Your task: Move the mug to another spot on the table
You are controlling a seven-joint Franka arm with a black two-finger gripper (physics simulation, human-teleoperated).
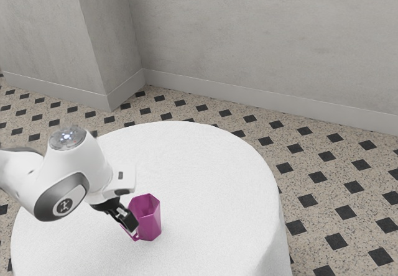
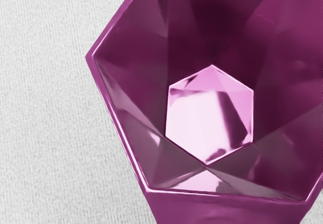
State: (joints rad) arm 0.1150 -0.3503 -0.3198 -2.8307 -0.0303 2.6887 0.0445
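Gripping: could not tell from either view whether the gripper (image 1: 126, 219) was open or clamped on the mug (image 1: 148, 217). Its black tip sat right against the mug's side facing the arm and was in plain view.
Arm: the white arm (image 1: 68, 183) came in from the exterior view's left, low over the table, with the wrist bent down toward the mug.
Mug location: on the round white table (image 1: 205, 164), in the part toward the exterior view's lower left, well apart from the far edge.
Mug pose: upright, opening up. The base looked level with the tabletop, but contact could not be confirmed.
Mug shape: magenta, glossy and faceted, with a hexagonal rim.
Handle: the handle (image 1: 132, 231) was a small loop low on the side facing the arm, just under the gripper.
Wrist view: the camera looked almost straight down into the mug (image 2: 151, 82). The pale hexagonal mug bottom (image 2: 209, 114) showed inside, ringed by darker slanted inner walls, and the near rim lay just under the hand.
Table surface: white and lightly textured (image 2: 45, 108), showing beside the mug's outer wall.
Floor: the speckled beige floor (image 1: 323, 158) had small black diamond tiles all around the table.
Walls: the grey walls (image 1: 261, 33) had a pale baseboard (image 1: 280, 102), and a boxed corner (image 1: 99, 33) stood out at the exterior view's upper left.
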